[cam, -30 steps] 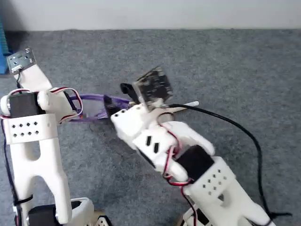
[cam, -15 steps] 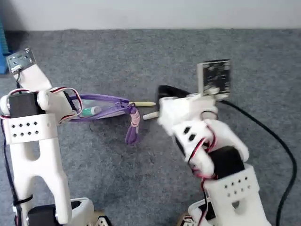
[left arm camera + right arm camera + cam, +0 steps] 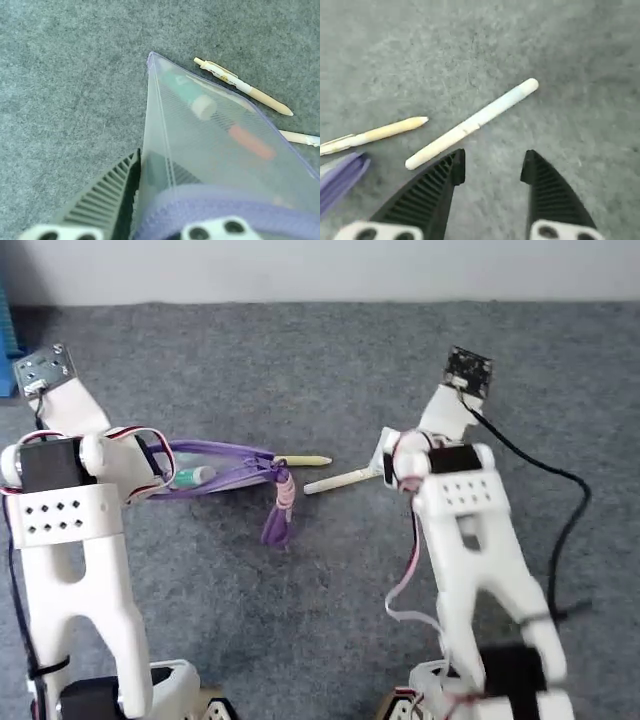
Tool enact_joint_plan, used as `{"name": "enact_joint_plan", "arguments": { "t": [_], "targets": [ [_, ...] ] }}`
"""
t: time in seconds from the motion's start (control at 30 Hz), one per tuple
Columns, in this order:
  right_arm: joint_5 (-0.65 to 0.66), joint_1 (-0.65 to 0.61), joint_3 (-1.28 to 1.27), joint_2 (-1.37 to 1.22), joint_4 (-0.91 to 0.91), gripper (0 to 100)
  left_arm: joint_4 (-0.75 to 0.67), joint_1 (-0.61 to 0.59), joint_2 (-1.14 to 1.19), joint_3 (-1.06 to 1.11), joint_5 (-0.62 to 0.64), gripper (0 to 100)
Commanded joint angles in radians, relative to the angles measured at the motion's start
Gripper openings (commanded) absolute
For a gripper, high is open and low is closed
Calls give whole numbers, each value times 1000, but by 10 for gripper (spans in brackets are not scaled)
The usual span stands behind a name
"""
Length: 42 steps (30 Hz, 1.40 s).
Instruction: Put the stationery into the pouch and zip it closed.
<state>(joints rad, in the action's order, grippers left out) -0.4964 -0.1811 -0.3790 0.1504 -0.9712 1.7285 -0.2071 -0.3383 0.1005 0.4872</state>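
My left gripper [image 3: 145, 170] is shut on one end of the translucent purple-edged pouch [image 3: 210, 150], which it holds at the left of the carpet [image 3: 215, 468]. Inside the pouch lie a green-and-white item [image 3: 192, 95] and an orange one [image 3: 250, 142]. A yellow pen [image 3: 300, 460] lies just beyond the pouch's other end, and a white pen [image 3: 340, 481] lies slanted beside it. My right gripper [image 3: 492, 162] is open and hovers just above the carpet, close to the white pen [image 3: 472, 123], with nothing between its fingers [image 3: 442, 172]. The yellow pen [image 3: 375, 134] is farther off.
A purple strap [image 3: 279, 512] hangs from the pouch's end onto the grey carpet [image 3: 300, 360]. A black cable [image 3: 560, 500] trails from the right arm. A blue object [image 3: 5, 350] stands at the far left edge.
The right arm has swung away from the pouch's end to the right and drawn upright, uncovering both pens and the strap. The left arm and pouch have stayed still.
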Motion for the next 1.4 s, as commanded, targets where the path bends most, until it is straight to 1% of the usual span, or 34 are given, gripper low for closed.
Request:
{"name": "enact_joint_plan", "arguments": {
  "t": [0.0, 0.13, 0.2, 0.37, 0.47, 0.63, 0.77, 0.93, 1.0, 1.1, 1.17, 1.27, 1.37],
  "targets": [
    [-11, 10, 170, -137, -4, 209, 9, 2, 17, 19, 9, 13],
    [-11, 21, 319, -318, -27, 209, 9, 2, 17, 18, 9, 13],
    [-14, 25, 408, -415, -73, 210, 9, 2, 17, 18, 9, 13],
    [-91, 64, 684, -656, -234, 211, 9, 0, 11, 18, 9, 13],
    [-97, 76, 867, -788, -331, 211, 9, 0, 11, 18, 9, 13],
    [-98, 79, 1138, -974, -421, 210, 9, 0, 12, 18, 9, 13],
    [-97, 68, 1287, -1096, -473, 210, 9, 0, 11, 18, 9, 13],
    [-92, 70, 1393, -1204, -585, 200, 14, -2, 8, 18, 9, 13],
    [-91, 71, 1427, -1228, -636, 140, 15, -5, 8, 18, 9, 13],
    [-89, 73, 1453, -1239, -687, 0, 15, -6, 8, 18, 9, 13],
    [-64, 73, 1458, -1239, -710, 35, 15, -3, 8, 18, 9, 13],
    [-3, 73, 1493, -1239, -748, 4, 15, -2, 8, 18, 9, 13],
    [6, 70, 1590, -1237, -829, 8, 15, -2, 8, 18, 9, 13]
  ]
}}
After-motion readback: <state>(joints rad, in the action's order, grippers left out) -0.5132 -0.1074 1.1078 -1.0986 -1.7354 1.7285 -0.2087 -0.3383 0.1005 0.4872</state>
